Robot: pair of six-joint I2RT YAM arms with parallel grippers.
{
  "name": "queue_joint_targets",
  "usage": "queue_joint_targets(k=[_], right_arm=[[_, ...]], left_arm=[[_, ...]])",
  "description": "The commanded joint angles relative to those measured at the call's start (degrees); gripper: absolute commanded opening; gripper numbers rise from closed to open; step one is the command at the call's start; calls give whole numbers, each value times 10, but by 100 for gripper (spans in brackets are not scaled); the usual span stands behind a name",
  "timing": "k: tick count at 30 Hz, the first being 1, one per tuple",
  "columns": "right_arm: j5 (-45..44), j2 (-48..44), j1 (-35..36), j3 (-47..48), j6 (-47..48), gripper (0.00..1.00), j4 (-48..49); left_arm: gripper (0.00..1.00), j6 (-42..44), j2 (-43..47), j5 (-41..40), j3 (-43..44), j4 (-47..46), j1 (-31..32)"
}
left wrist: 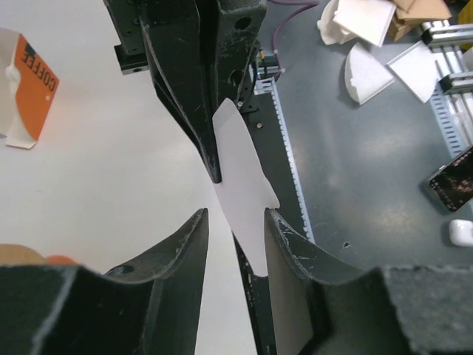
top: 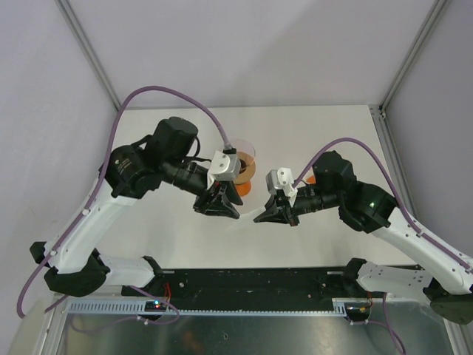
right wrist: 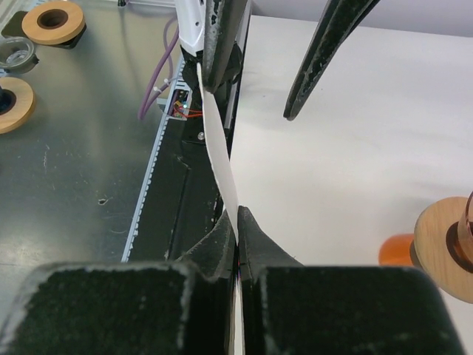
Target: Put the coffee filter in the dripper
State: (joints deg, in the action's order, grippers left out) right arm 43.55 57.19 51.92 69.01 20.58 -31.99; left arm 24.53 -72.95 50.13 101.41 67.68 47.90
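The filter is a thin, flat sheet of white paper with a curved, lobed edge. It is held in the air just on the near side of the dripper, standing edge-on to the right wrist camera. The right gripper is clamped tight on one end of it. The left gripper has its fingers apart with the paper passing outside them, and the paper lies against one finger without being pinched.

The dripper is a clear, pinkish cone on a wooden disc, with a small orange cup under it. An orange packet printed COFFEE stands to the right of the dripper.

The surface is matte white. Pale grey wall panels rise behind the dripper and to either side of it, joined by aluminium posts.

Nearer than the dripper, past the surface's edge, a black rail carries the arm bases. Beyond that, a grey metal sheet holds spare filters, a phone and more wooden discs.
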Motion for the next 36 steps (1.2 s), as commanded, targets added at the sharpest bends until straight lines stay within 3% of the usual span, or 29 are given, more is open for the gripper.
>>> queue_joint_targets(k=[1,13,22,31,36], right_arm=[[-10,-6,3,13,-7,0,4],[-19,-4,2,14,-15,0,3],[-19,-2,2,15,-15,0,2],[-25,-1,4,15,-14,0,-2],[-26,0,4,15,-12,0,-2]], left_arm=[[41,50,18,-40,29,37,4],[45,50,14,-24,61,46,4],[37,19,-7,-64,73,30,4],[31,6,-15,-46,60,21,7],[18,4,-17,-38,60,19,8]])
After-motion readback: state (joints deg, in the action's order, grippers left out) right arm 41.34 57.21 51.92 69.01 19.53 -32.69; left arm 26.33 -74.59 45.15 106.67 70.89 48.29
